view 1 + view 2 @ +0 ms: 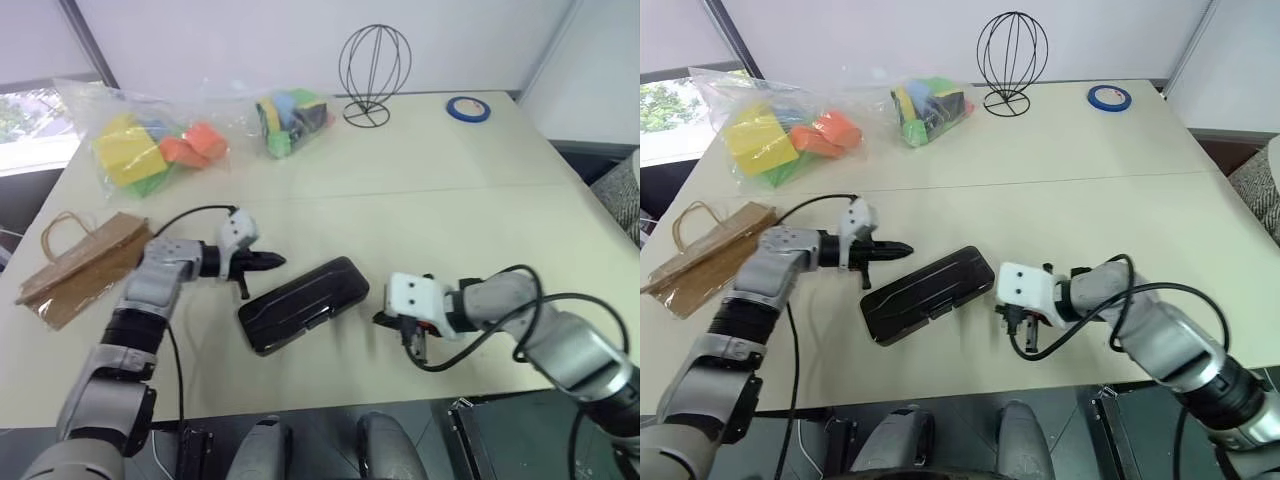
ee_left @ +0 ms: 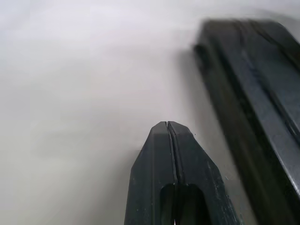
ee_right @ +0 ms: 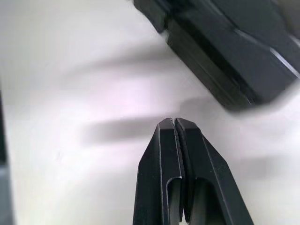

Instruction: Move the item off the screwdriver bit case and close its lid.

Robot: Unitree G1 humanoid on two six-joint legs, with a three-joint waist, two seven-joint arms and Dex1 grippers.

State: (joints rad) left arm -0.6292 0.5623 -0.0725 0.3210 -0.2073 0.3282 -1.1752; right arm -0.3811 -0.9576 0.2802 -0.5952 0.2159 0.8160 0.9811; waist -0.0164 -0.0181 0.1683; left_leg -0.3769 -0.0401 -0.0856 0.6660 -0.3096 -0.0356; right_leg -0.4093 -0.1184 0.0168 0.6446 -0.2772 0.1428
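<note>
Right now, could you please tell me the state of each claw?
Left claw: closed, holding nothing, beside the screwdriver bit case.
Right claw: closed, holding nothing, near the case's other side.

2 foam-block bags [image 1: 150,150], wire stand [image 1: 373,72], tape roll [image 1: 468,109].

Beige table [image 1: 450,180], pale wall [image 1: 220,40] behind, window [image 1: 25,115] at left showing daylight.
</note>
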